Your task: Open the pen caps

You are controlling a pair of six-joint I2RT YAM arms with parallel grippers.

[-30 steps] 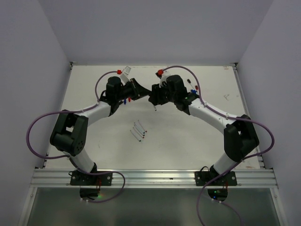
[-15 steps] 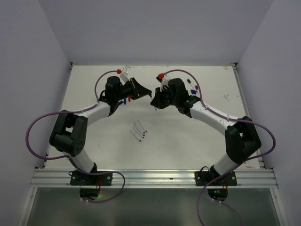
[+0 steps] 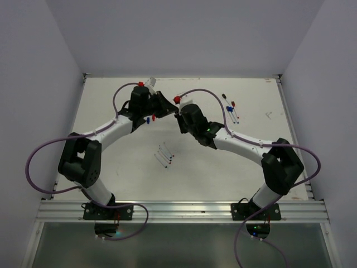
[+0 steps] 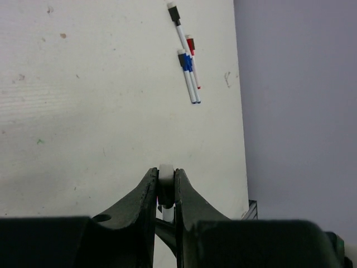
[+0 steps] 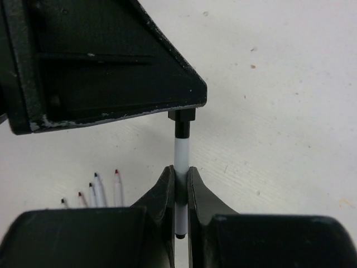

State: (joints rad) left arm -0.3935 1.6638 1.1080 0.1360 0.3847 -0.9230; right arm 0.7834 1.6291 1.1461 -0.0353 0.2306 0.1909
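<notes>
Task status, as judged: partly done. A row of uncapped pens (image 3: 164,155) lies mid-table with loose caps (image 3: 148,119) near the left arm, and a few capped pens (image 4: 188,67) wait at the far right. One pen (image 5: 180,153) is in hand, its black cap (image 5: 182,124) not yet off: the right gripper (image 5: 179,181) is clamped narrow on its white barrel and the left gripper (image 4: 165,184) is closed at its capped end. No brand, label or readable writing is visible.

White arms (image 3: 109,131) with black joints, purple cables (image 3: 33,162), red knobs (image 3: 140,84).
</notes>
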